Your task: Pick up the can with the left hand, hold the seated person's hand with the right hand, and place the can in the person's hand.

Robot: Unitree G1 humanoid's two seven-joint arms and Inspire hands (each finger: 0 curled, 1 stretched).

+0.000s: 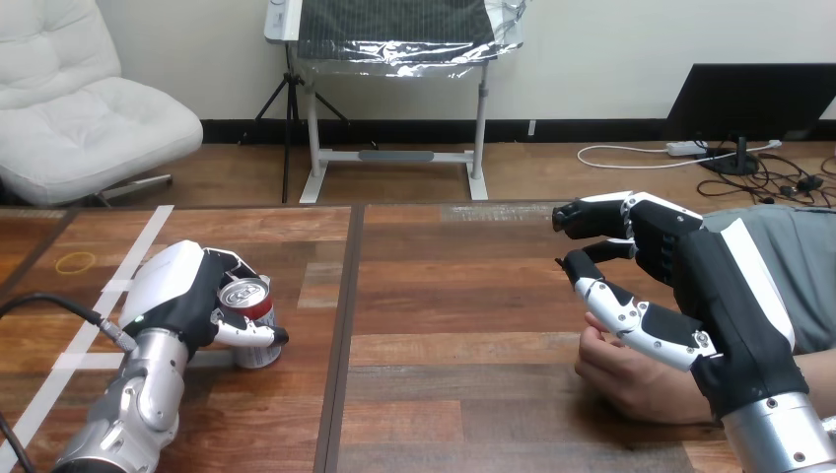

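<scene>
A silver and red can (252, 300) stands upright on the wooden table (453, 296) at the left. My left hand (175, 289) is wrapped round it, thumb across the front and fingers behind it. At the right the person's hand (631, 379) rests on the table near the front edge. My right hand (725, 296) hovers just over it with fingers half bent and spread, the thumb (631, 320) lying close above the person's knuckles. I cannot tell whether the two touch; nothing is gripped.
White tape strips (133, 261) run diagonally across the table's left part, with a small yellow ring (76, 262) lying beside them. A dark seam (347, 315) divides the tabletop down the middle. The person's torso (789, 266) sits at the right edge.
</scene>
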